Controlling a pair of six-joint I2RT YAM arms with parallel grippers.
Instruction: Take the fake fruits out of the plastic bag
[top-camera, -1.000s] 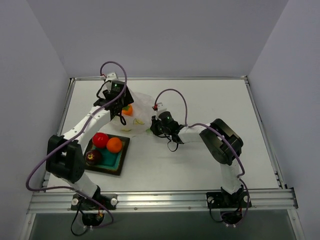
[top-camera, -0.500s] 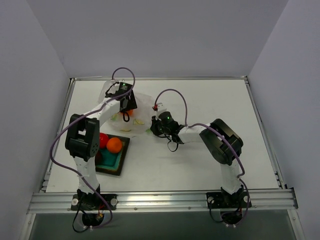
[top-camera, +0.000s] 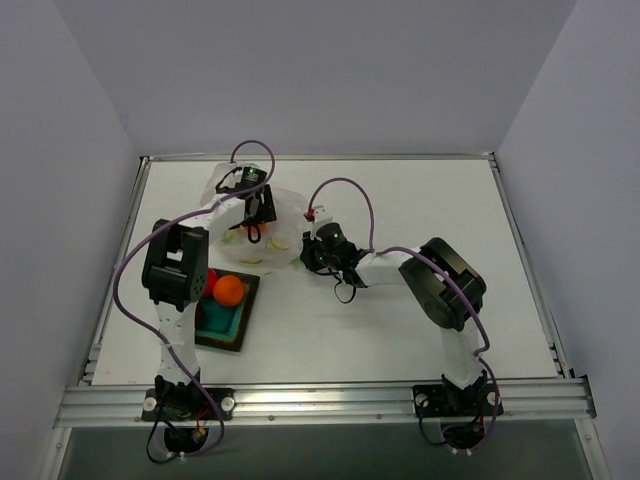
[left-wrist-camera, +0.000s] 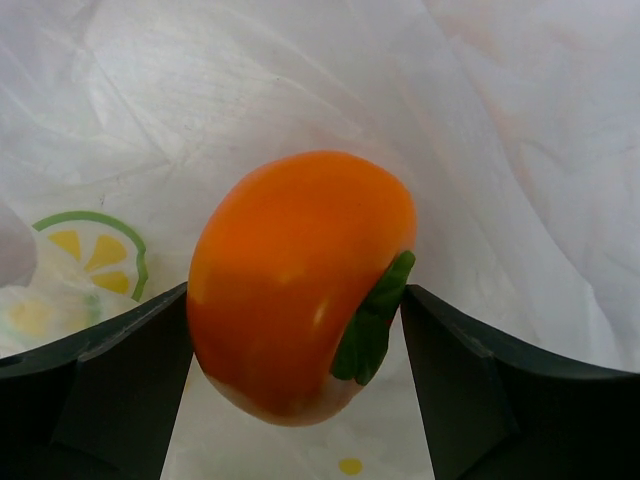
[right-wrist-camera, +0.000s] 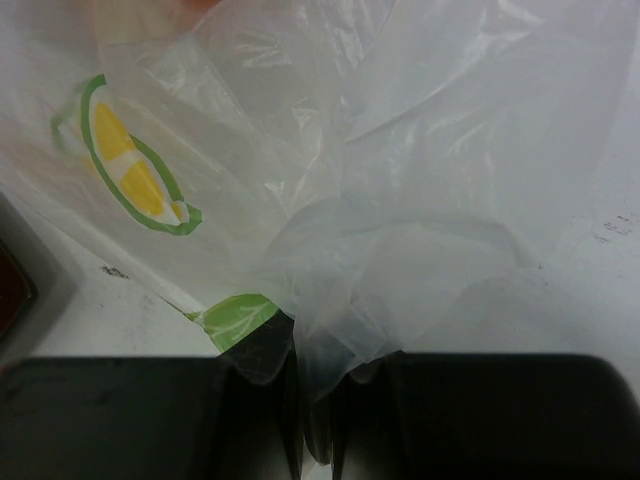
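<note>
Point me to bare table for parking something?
Free: the table's far-right stretch beyond the right arm, and the near strip between the teal dish and that arm's base. Crowded: left-centre, where plastic bag, dish, left gripper and right gripper bunch.

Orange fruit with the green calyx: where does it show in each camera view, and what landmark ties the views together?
Top external: the orange fruit barely shows inside the plastic bag, under the left gripper.
Left wrist: centre of the picture, between the open jaws.
Right wrist: not clearly in it.
Shared landmark: the bag's yellow-green slice prints.
</note>
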